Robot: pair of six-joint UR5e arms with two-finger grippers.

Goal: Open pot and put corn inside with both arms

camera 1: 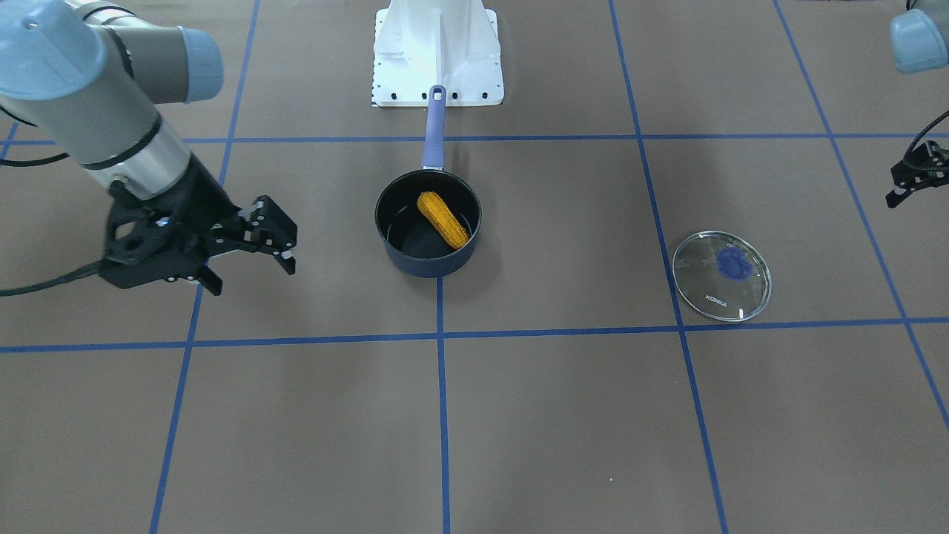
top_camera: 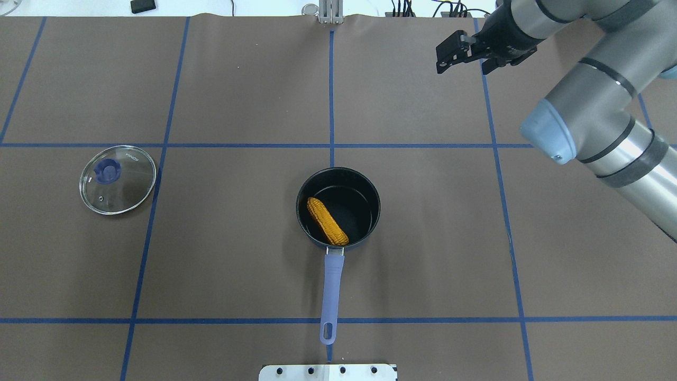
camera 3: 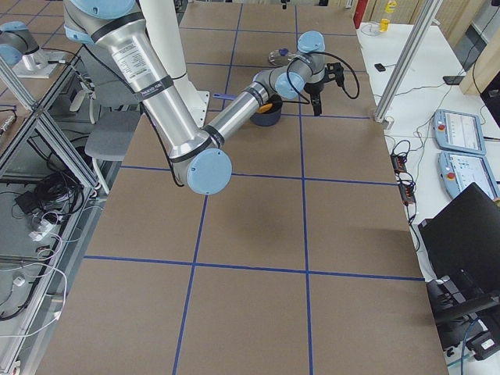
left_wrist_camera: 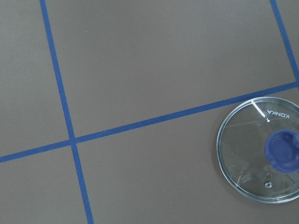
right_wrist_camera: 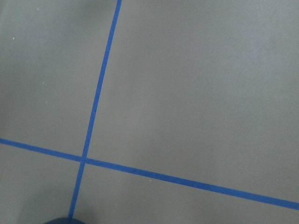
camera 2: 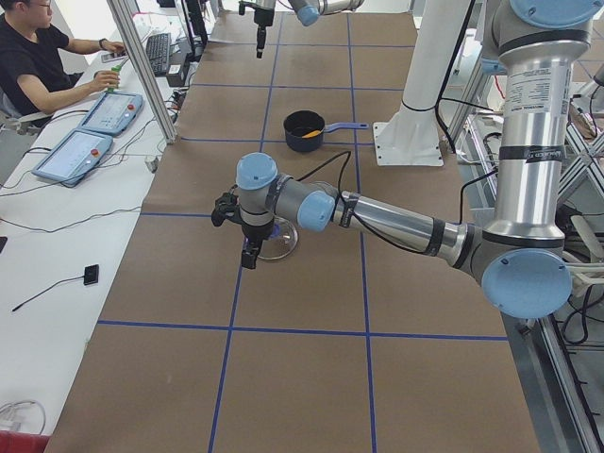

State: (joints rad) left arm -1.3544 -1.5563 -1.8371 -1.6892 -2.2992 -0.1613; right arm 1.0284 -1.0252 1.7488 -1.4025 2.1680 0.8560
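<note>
The dark navy pot stands uncovered at the table's middle, its purple-blue handle pointing at the robot base. The orange-yellow corn lies inside it, leaning on the handle-side wall. My right gripper is open and empty, raised above the table, well off to the pot's side. My left gripper hangs near the glass lid, open and holding nothing.
The glass lid with its purple knob lies flat on the table, far from the pot on my left side. The white robot base plate is just behind the pot handle. An operator sits at a side desk.
</note>
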